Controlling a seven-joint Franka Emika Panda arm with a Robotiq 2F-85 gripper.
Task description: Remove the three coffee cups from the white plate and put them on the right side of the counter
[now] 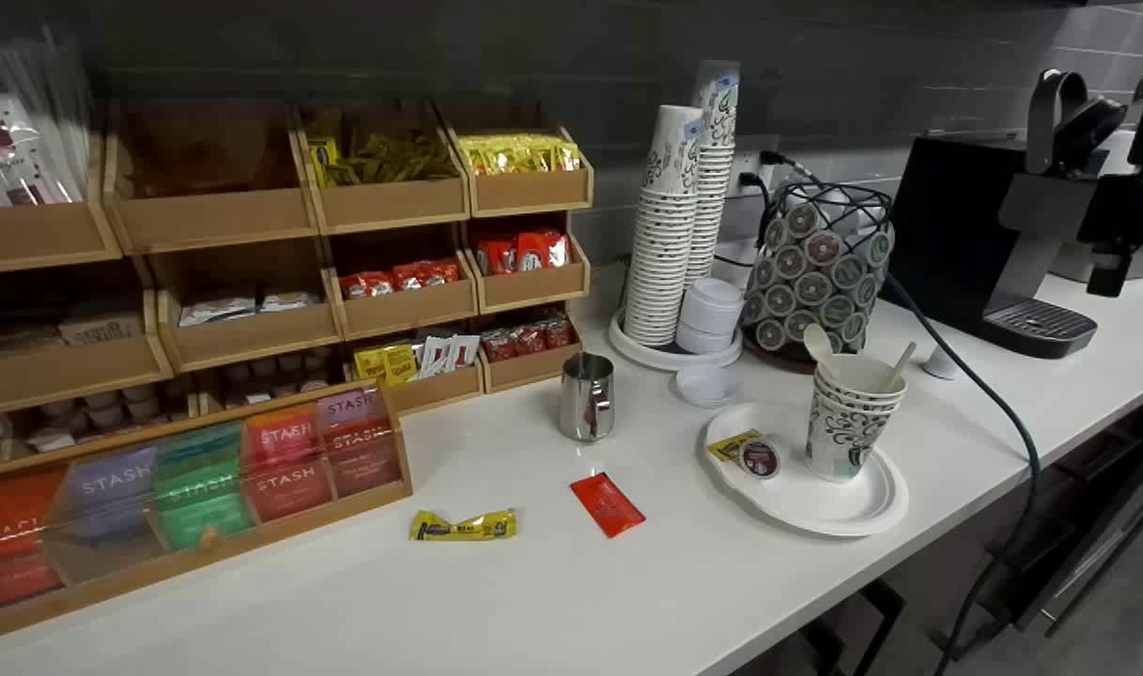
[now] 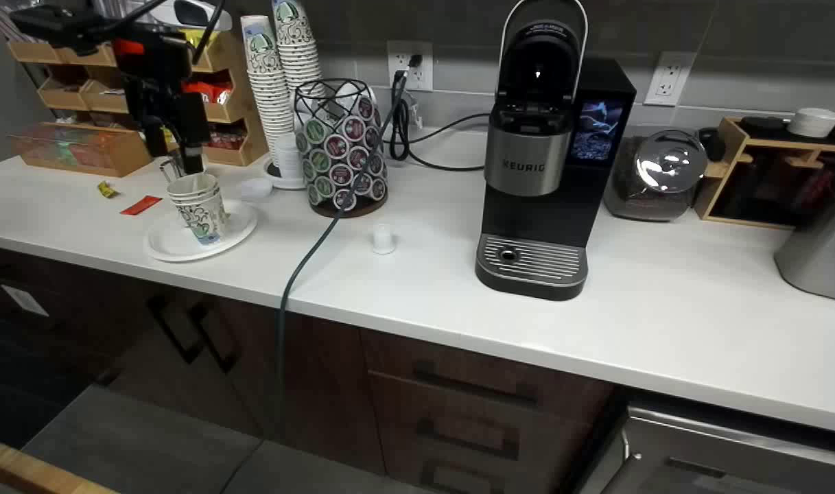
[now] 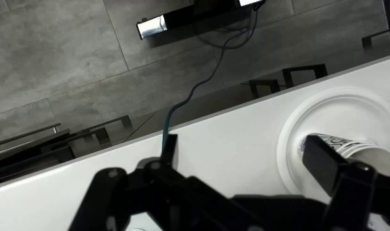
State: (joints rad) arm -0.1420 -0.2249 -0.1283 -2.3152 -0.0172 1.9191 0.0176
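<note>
The three coffee cups (image 1: 851, 432) stand nested and upright on the white plate (image 1: 806, 518), with a wooden spoon and stick in the top one. They also show in an exterior view (image 2: 203, 214) and, partly hidden behind a finger, in the wrist view (image 3: 337, 141). A yellow packet and a coffee pod lie on the plate beside them. The counter (image 1: 496, 601) runs under everything. My gripper (image 3: 241, 144) is open and empty, with the plate and cups toward its right finger in the wrist view. It hangs above counter height in both exterior views (image 2: 175, 151) (image 1: 1111, 258).
A pod basket (image 2: 345, 151), tall cup stacks (image 1: 665, 244) and a coffee machine (image 2: 534, 178) stand along the back. A dark cable (image 2: 314, 250) crosses the counter. A small white container (image 2: 383, 239), metal pitcher (image 1: 587, 399), red packet (image 1: 608, 504) and yellow packet (image 1: 463, 526) are nearby.
</note>
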